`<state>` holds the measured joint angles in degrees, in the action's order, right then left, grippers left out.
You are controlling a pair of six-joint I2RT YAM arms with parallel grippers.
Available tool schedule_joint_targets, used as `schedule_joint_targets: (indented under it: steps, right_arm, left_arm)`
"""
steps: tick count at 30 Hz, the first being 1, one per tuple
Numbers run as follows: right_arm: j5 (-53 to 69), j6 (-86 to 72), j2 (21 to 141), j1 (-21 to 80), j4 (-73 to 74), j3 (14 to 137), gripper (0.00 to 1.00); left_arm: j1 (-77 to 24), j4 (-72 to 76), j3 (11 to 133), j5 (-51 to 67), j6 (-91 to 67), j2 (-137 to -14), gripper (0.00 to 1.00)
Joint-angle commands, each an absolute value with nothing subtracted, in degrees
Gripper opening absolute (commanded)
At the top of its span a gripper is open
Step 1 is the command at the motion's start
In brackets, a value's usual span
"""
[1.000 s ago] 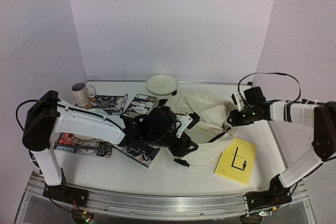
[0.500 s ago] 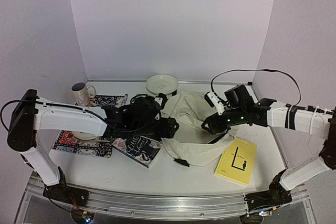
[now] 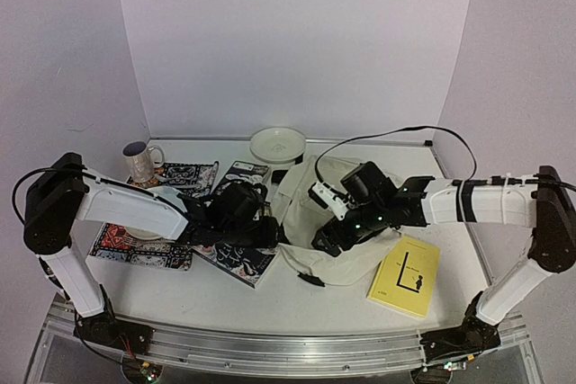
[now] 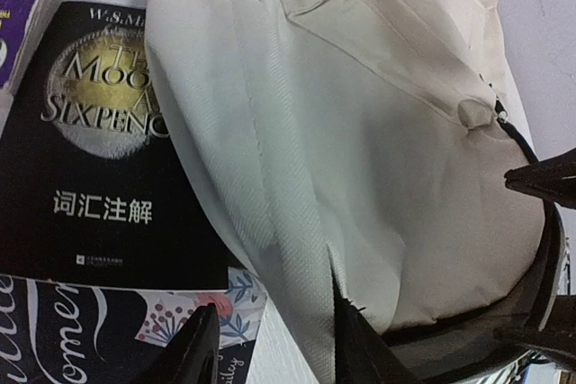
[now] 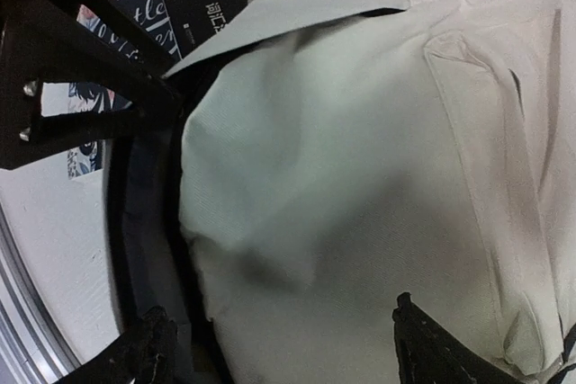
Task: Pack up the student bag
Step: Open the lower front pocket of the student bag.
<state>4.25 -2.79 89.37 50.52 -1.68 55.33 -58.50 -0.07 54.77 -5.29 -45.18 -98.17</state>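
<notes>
The student bag lies in the middle of the worktop. The left pincer, half spread, sits around its edge. The right pincer hangs spread wide, probably to pull the bag open.

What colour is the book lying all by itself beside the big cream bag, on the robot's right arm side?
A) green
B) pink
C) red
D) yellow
D: the book lying alone to the right of the cream bag has a bright yellow cover.
</notes>
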Motion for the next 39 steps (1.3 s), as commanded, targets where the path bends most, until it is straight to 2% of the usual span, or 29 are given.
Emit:
schedule_joint_targets:
  steps: [1, 6, 11, 20, 23, 27, 29, 31, 37, 39]
  right_arm:
    - [1.5, -2.4, 93.2, 53.2, -0.1, 58.5, 0.84]
    - [-0.4, -2.2, 97.5, 55.0, -0.1, 60.4, 0.86]
    - [-8.6, -4.0, 102.5, 55.5, -0.1, 62.3, 0.87]
    - [-22.9, -3.0, 103.3, 55.3, 4.5, 62.8, 0.85]
    - [-25.1, -2.9, 103.4, 55.2, 5.4, 62.8, 0.77]
    - [-23.4, -3.7, 102.9, 55.0, 5.7, 63.2, 0.58]
    - [-20.1, -3.1, 102.8, 55.0, 5.7, 63.7, 0.55]
    - [-15.0, -1.8, 102.1, 55.0, 5.6, 64.4, 0.55]
    - [-2.3, -1.6, 101.4, 55.1, 4.5, 67.4, 0.68]
    - [0.0, -2.2, 102.0, 55.1, 3.7, 68.1, 0.70]
  left_arm:
    - [-58.6, 8.6, 51.8, -1.4, -45.7, -96.5, 0.33]
    - [-58.5, 10.5, 50.9, -1.3, -46.0, -97.3, 0.20]
    - [-58.5, 12.4, 49.6, -1.4, -46.5, -96.6, 0.00]
    - [-58.4, 12.0, 47.2, -1.6, -45.2, -94.9, 0.00]
    - [-58.3, 11.8, 47.3, -0.8, -44.5, -95.2, 0.00]
    - [-58.4, 11.6, 47.5, -0.7, -43.4, -95.2, 0.00]
    - [-58.3, 11.4, 47.6, -0.7, -43.0, -95.2, 0.00]
    - [-58.4, 11.2, 47.9, -0.4, -42.4, -95.3, 0.00]
    - [-58.4, 11.0, 48.3, -0.2, -42.4, -96.6, 0.00]
    - [-58.4, 11.1, 48.4, -0.2, -42.7, -96.3, 0.00]
